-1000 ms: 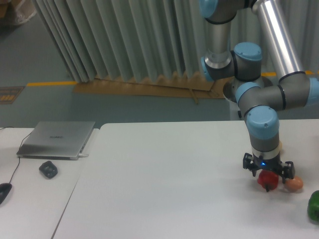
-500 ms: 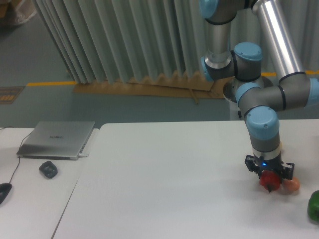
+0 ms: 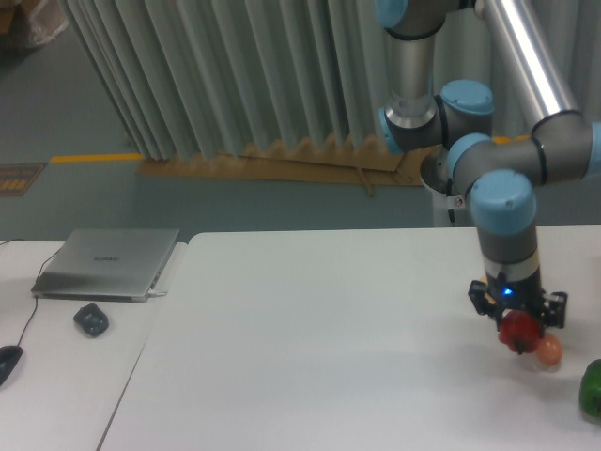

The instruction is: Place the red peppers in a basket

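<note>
where the gripper (image 3: pixel 519 322) clamps it, red pepper (image 3: pixel 517 331) partly hidden

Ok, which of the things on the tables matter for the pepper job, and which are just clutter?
Job:
red pepper, held in the gripper

Lying about:
orange-brown egg-shaped item
dark green pepper
laptop
dark mouse

No basket is in view.

I see a glossy red pepper (image 3: pixel 517 331) at the right, under my black gripper (image 3: pixel 518 319), which shows a small blue light. Just right of it sits an orange-brown egg-shaped item (image 3: pixel 547 351), and a dark green pepper (image 3: pixel 592 389) at the far right edge. The table (image 3: pixel 310 357) is white; the arm (image 3: pixel 502 202) is grey with light-blue joints. At left, a silver laptop (image 3: pixel 108 263).
</note>
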`<state>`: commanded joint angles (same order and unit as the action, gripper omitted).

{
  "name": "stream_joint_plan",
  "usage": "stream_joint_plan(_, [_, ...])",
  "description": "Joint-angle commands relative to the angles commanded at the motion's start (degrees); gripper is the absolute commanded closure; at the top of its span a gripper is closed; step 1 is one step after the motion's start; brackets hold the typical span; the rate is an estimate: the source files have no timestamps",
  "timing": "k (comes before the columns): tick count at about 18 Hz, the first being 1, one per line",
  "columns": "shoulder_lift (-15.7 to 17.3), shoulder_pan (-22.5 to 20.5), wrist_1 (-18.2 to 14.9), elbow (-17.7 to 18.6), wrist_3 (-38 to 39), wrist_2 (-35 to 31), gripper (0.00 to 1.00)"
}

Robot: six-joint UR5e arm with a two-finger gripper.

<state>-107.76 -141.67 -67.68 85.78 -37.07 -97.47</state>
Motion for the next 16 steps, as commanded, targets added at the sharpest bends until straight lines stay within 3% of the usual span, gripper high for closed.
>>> stream_joint_plan(5, [1.32,-11.59,1.92,-0.53,-8.96,1.31,0.53])
stream_joint_plan(10, [-1.48,-17.58,6.32,-0.78,-14.07,1.32,0.53])
stream_joint_plan(16, [-3.86,-23.65,8.09,-1.67,-19.95,2.29,0.52])
